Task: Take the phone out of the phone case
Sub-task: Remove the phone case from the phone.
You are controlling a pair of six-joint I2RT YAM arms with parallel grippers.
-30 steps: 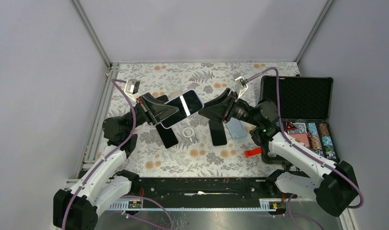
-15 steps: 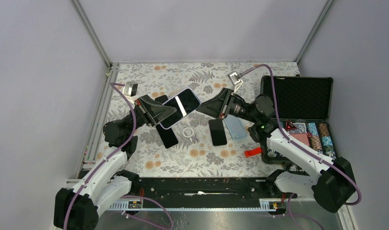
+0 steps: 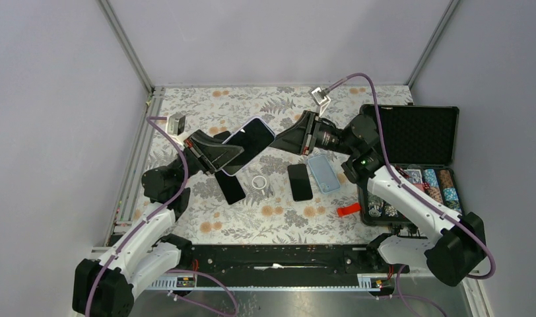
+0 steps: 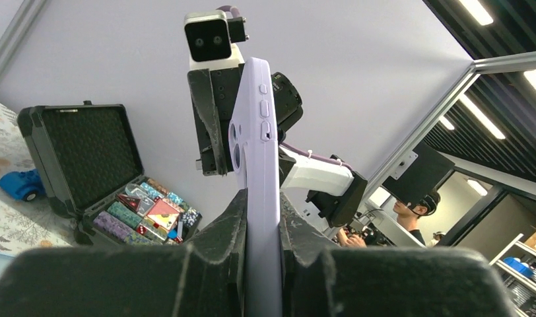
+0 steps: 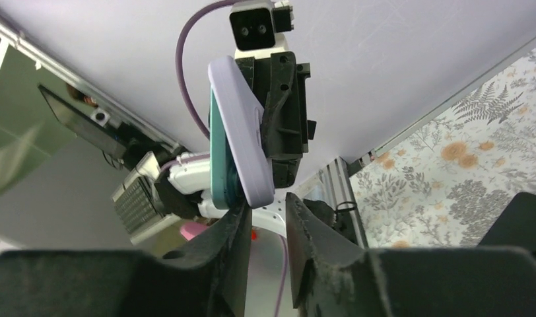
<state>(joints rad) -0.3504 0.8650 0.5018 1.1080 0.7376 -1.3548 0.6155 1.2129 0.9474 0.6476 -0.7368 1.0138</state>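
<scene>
The phone in its lilac case [image 3: 247,140] is held in the air over the mat, tilted. My left gripper [image 3: 229,153] is shut on its lower end; in the left wrist view the case [image 4: 255,132] stands edge-on between the fingers of that gripper [image 4: 263,205]. My right gripper [image 3: 282,140] is at the phone's right corner. In the right wrist view the lilac case [image 5: 242,125] and the phone's teal edge [image 5: 219,158] sit just above the tips of the right gripper [image 5: 265,201]. Its jaws stand a little apart, with the case's corner at their gap.
On the floral mat lie two black phones [image 3: 231,188] [image 3: 300,181], a light blue case [image 3: 323,173], a white ring [image 3: 259,181] and a red item [image 3: 348,210]. An open black box [image 3: 410,135] with chips [image 3: 438,188] stands at the right.
My right gripper has moved left and farther back, up to the phone's right corner. The phone has tilted a little; the glare on the screen is gone.
</scene>
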